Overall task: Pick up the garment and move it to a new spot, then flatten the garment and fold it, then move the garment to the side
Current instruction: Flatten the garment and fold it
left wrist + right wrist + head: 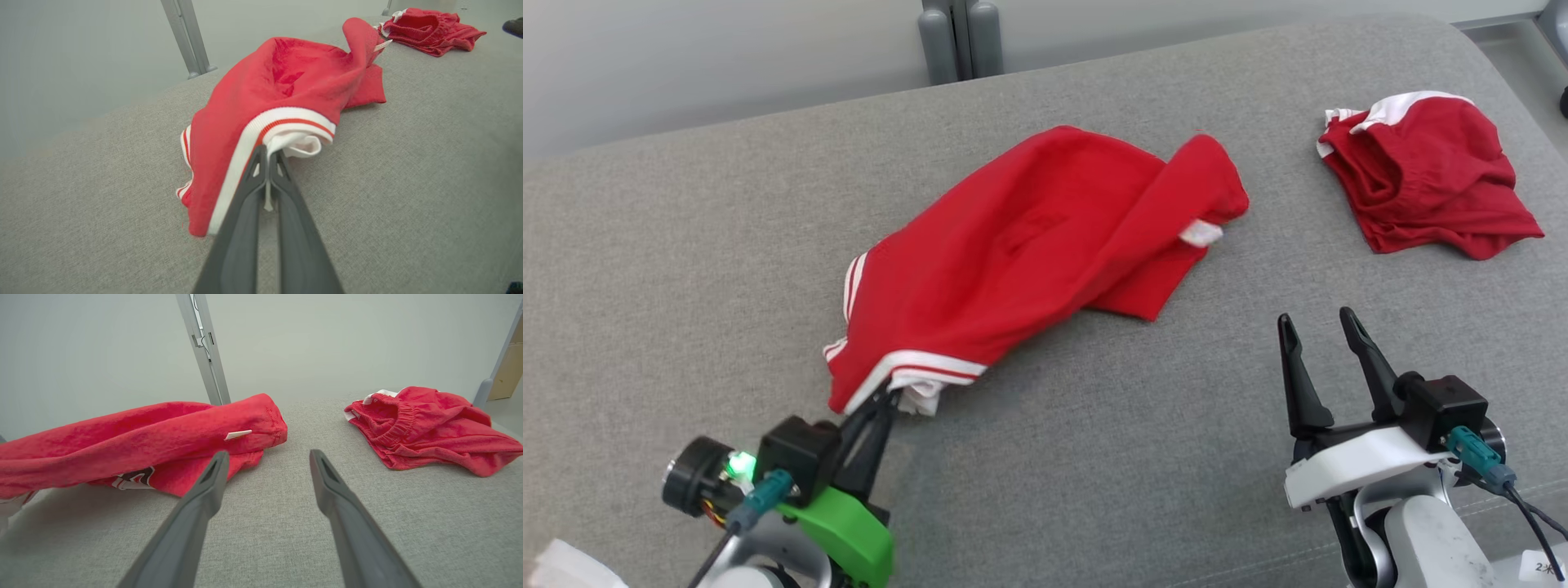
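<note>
L gripper (886,400), head view, lower left: pinched shut on white-striped hem of red garment (1029,245), rest trailing to frame centre on grey cushion (686,245). Edge grip prob. for dragging to new spot. R gripper (1316,320) lower right, spread wide, empty, clear of cloth, likely waiting for 2nd corner. Second red garment (1429,175) upper right, well apart. L wrist view: hem bunched at fingertips, frame centre. R wrist view: garment at left, nothing btw the fingers.
</note>
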